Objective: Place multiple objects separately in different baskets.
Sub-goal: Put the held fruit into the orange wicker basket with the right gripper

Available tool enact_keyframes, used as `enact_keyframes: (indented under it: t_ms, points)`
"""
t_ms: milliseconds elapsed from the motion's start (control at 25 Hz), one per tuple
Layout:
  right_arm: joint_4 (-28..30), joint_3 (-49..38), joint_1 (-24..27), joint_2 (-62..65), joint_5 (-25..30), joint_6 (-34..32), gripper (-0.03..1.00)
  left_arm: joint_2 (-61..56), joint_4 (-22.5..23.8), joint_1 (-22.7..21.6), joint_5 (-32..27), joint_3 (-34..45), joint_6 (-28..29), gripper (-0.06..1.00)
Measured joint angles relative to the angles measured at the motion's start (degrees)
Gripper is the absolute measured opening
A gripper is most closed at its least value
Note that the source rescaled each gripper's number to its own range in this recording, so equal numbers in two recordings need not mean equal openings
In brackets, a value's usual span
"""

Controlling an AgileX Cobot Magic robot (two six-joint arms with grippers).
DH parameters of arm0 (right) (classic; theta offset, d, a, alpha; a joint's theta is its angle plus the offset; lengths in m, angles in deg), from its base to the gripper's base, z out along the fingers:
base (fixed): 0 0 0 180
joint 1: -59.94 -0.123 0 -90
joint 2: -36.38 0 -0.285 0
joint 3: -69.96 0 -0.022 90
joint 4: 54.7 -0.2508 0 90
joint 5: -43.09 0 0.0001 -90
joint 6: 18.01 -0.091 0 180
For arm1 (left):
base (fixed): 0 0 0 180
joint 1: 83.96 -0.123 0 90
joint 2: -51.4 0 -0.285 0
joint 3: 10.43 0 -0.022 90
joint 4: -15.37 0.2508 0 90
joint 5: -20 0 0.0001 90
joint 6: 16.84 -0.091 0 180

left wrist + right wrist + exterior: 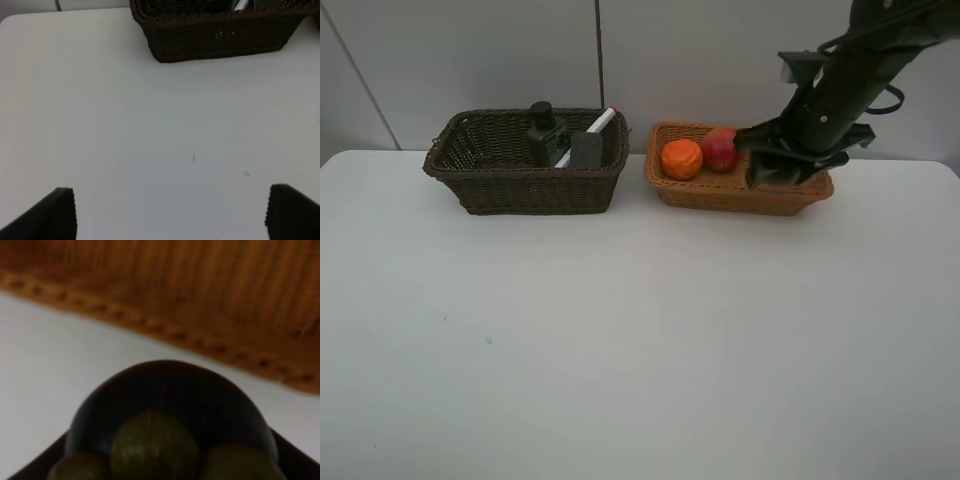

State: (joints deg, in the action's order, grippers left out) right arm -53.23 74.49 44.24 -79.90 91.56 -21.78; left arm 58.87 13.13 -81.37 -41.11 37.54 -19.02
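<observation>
The near part of the white tabletop (pixel 640 340) lies bare in front of the two baskets, marked only by a few faint specks. The left wrist view shows the left fingers (pixel 60 212) spread wide apart over that bare surface, holding nothing, with the dark brown basket (pixel 525 165) beyond them. That basket stands toward the far edge of the tabletop and serves as the landmark: inside it a dark green pump bottle (pixel 545 130) stands upright, a grey-black eraser block (pixel 586 148) leans just beside the bottle on its right, and a white red-tipped marker (pixel 592 128) rests tilted between them, its tip toward the basket's far right corner. Just right of the dark brown basket, apart from it, sits the shallower orange-tan basket (pixel 720 192); at the end nearer the landmark an orange (pixel 681 158) lies touching a red-yellow pomegranate (pixel 720 148). At the end of that basket farther from the landmark the right gripper (pixel 782 165) hangs low over the wicker. In the right wrist view its fingers pinch a dark mangosteen (pixel 170 410), green calyx lobes toward the camera, with the orange-tan wicker wall beyond it.
</observation>
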Motion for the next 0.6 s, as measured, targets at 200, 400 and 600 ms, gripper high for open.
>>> enact_keyframes:
  t_ms: [200,400,600]
  points:
    - [0.0,15.0,2.0,-11.5,3.6,0.1,0.62,0.0,0.0,0.0,0.0,0.0,0.0,0.90]
    - [0.0,22.3,2.0,-18.1,5.8,0.0,0.62,0.0,0.0,0.0,0.0,0.0,0.0,0.90]
    - [1.2,23.1,2.0,-18.8,8.0,-1.2,0.95,0.0,0.0,0.0,0.0,0.0,0.0,0.90]
